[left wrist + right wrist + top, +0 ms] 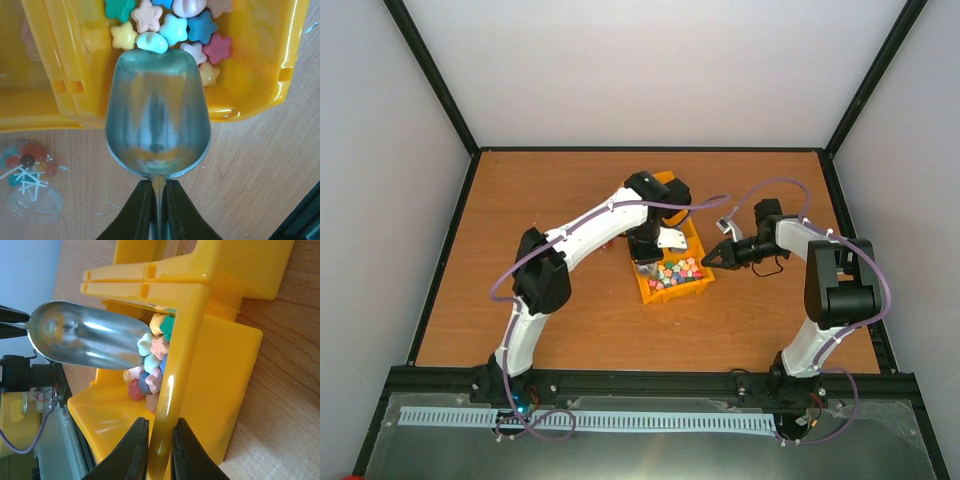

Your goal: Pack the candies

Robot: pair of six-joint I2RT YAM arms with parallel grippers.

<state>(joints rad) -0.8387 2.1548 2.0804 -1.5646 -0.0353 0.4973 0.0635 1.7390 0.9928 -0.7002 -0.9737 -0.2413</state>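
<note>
Top view: a yellow bin sits mid-table. The candies are heaped in its near end. The left gripper hangs over the bin's left side, just beside the heap. The right gripper is at the bin's right wall. Its hold cannot be made out from here.

Left wrist view: the left gripper is clamped on the thin handle of a metal scoop. The scoop's bowl holds nothing. Its front lip reaches over the bin wall and touches a pale green candy at the edge of the candies, which are stars and ovals in pink, blue, yellow, green and white. A clear bag with coloured pieces and white sticks lies on the wood beside the bin.

Right wrist view: the right gripper pinches the bin wall, one finger on each side. The candies are piled against the inner face of that wall, just past the fingers. The scoop tip meets the pile from the far side.
</note>
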